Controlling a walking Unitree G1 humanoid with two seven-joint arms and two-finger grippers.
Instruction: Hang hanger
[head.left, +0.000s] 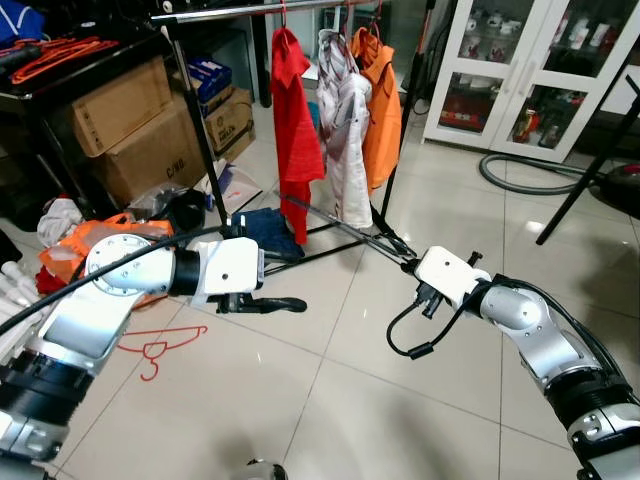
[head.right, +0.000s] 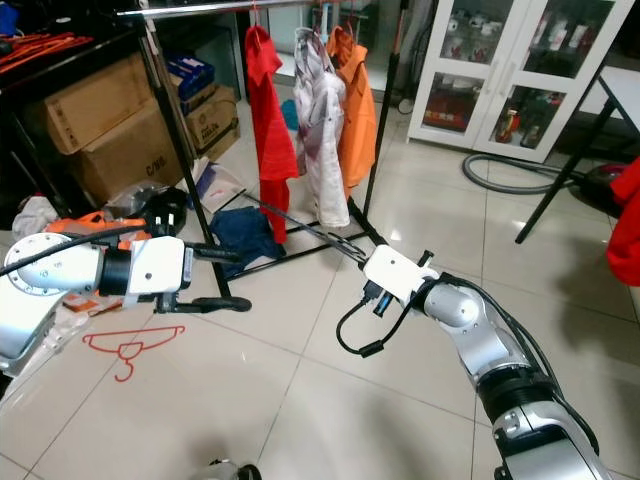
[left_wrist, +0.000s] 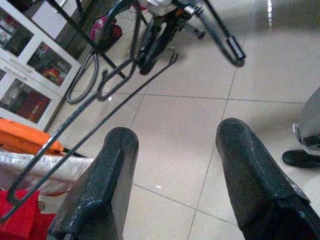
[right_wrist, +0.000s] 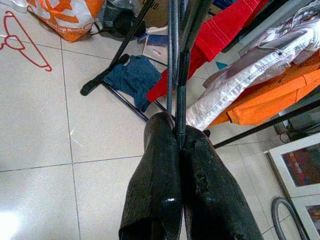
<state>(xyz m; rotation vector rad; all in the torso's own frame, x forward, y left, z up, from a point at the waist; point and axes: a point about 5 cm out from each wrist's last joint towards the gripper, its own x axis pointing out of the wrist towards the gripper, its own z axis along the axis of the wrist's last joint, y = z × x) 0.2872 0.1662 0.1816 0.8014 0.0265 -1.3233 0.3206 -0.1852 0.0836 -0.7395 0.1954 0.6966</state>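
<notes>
A thin black wire hanger (head.left: 340, 228) sticks out from my right gripper (head.left: 407, 262), which is shut on its lower end, low over the tiled floor. It points toward the base of a black clothes rack (head.left: 250, 10), where a red shirt (head.left: 295, 120), a white garment (head.left: 345, 130) and an orange one (head.left: 380, 110) hang. In the right wrist view the fingers (right_wrist: 160, 165) are pressed together on the hanger's wires (right_wrist: 175, 75). My left gripper (head.left: 272, 304) is open and holds nothing, to the left of the hanger. A red hanger (head.left: 155, 350) lies on the floor below my left arm.
Cardboard boxes (head.left: 140, 130) stand at the left behind the rack's upright. An orange bag and loose clothes (head.left: 90, 240) lie beside them, with a blue garment (head.left: 265, 230) under the rack. A white glass-door cabinet (head.left: 520, 70), a grey hose (head.left: 520, 175) and a black slanted leg (head.left: 590, 170) are at the right.
</notes>
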